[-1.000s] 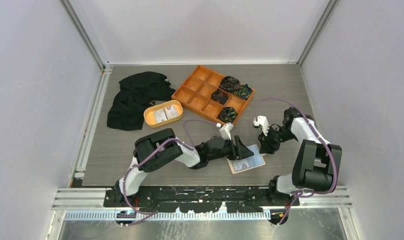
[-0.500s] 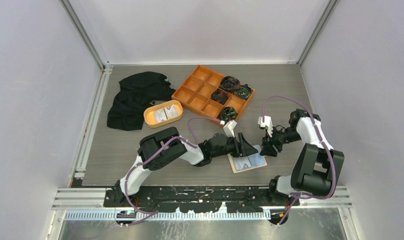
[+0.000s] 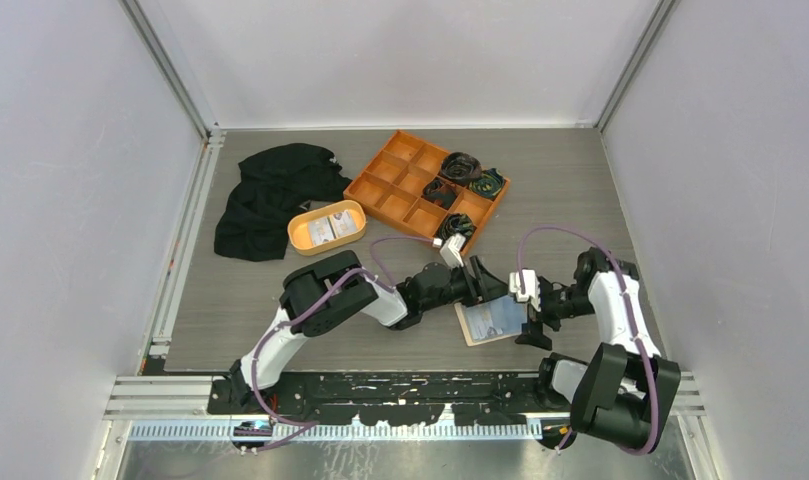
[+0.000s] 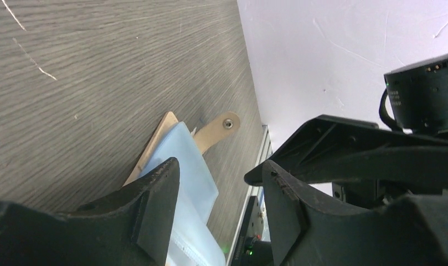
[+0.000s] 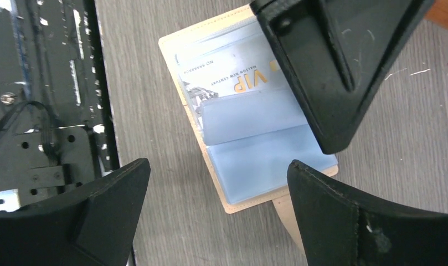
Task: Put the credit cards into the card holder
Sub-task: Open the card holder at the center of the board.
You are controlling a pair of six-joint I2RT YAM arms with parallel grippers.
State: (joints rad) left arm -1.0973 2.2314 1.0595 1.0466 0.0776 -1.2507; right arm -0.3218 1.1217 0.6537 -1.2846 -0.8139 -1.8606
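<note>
We see the card holder [image 3: 492,322] lying open and flat on the tabletop, in the lower middle of the top view and slightly right of centre, near the front edge. It is beige-tan, with pale blue translucent sleeves [image 5: 260,149] stacked inside. In the right wrist view one white card [image 5: 227,80] with dark print, "VIP" among it, sits tucked behind the upper sleeve. The holder's snap tab [image 4: 217,128] sticks out flat from one edge. More credit cards [image 3: 332,227], white with dark print, lie in the oval orange dish [image 3: 293,235] at centre left of the top view, well apart from the holder.
</note>
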